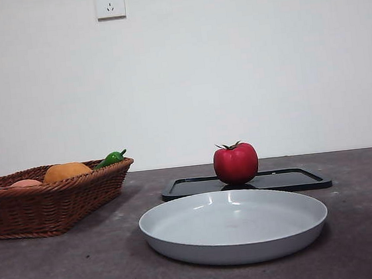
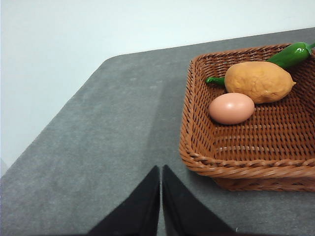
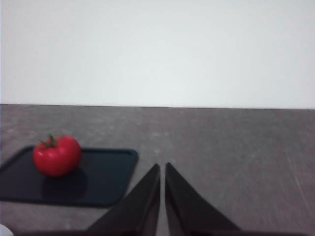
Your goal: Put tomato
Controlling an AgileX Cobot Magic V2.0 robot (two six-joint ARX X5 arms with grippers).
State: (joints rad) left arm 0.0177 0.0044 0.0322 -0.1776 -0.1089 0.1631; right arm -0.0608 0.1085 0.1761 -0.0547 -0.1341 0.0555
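Note:
The deep-red tomato [image 1: 236,163] with its green calyx sits on a flat black tray [image 1: 296,178] behind a large grey plate [image 1: 234,226]. In the right wrist view the tomato [image 3: 56,155] rests on the black tray [image 3: 98,179], and my right gripper [image 3: 162,169] is shut, empty, and well apart from it over bare table. My left gripper [image 2: 161,172] is shut and empty above the grey table, beside the wicker basket [image 2: 197,152]. Neither arm shows in the front view.
The brown wicker basket [image 1: 20,210] stands at the left, holding an orange lumpy potato [image 2: 259,81], a pale pinkish egg [image 2: 231,108] and a green pepper [image 2: 291,54]. A white wall with a socket [image 1: 110,2] is behind the table.

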